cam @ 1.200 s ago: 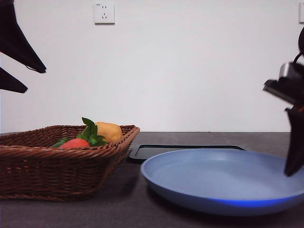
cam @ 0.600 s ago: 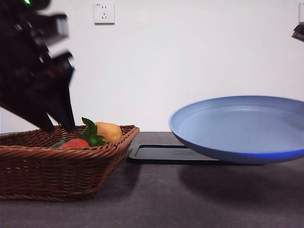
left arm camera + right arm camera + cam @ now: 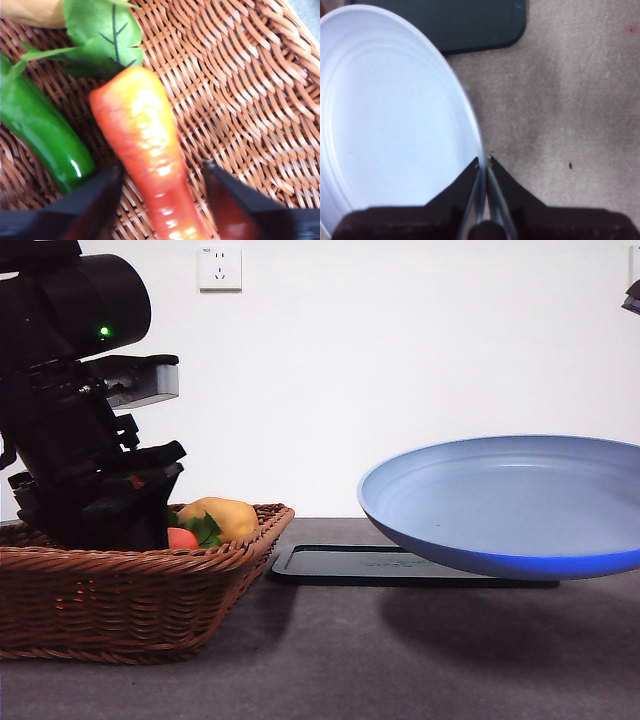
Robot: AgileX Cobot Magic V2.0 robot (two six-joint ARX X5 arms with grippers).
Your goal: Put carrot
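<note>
The carrot [image 3: 147, 145], glossy red-orange with green leaves [image 3: 100, 35] at its thick end, lies in the wicker basket [image 3: 130, 590]. My left gripper [image 3: 162, 165] is down in the basket and open, with one jaw on each side of the carrot's thinner half. In the front view only a bit of the carrot [image 3: 182, 538] shows beside the left arm [image 3: 80, 440]. My right gripper [image 3: 484, 161] is shut on the rim of the blue plate [image 3: 500, 505], which it holds tilted above the table at the right.
A green pepper [image 3: 45, 135] lies alongside the carrot, close to one jaw. A yellow-brown potato [image 3: 225, 515] sits by the leaves. A flat black tray [image 3: 400, 562] lies on the table behind and below the lifted plate.
The left arm has come down from the upper left into the basket, over the carrot. The plate, on the table a second ago, now hangs lifted at the right.
</note>
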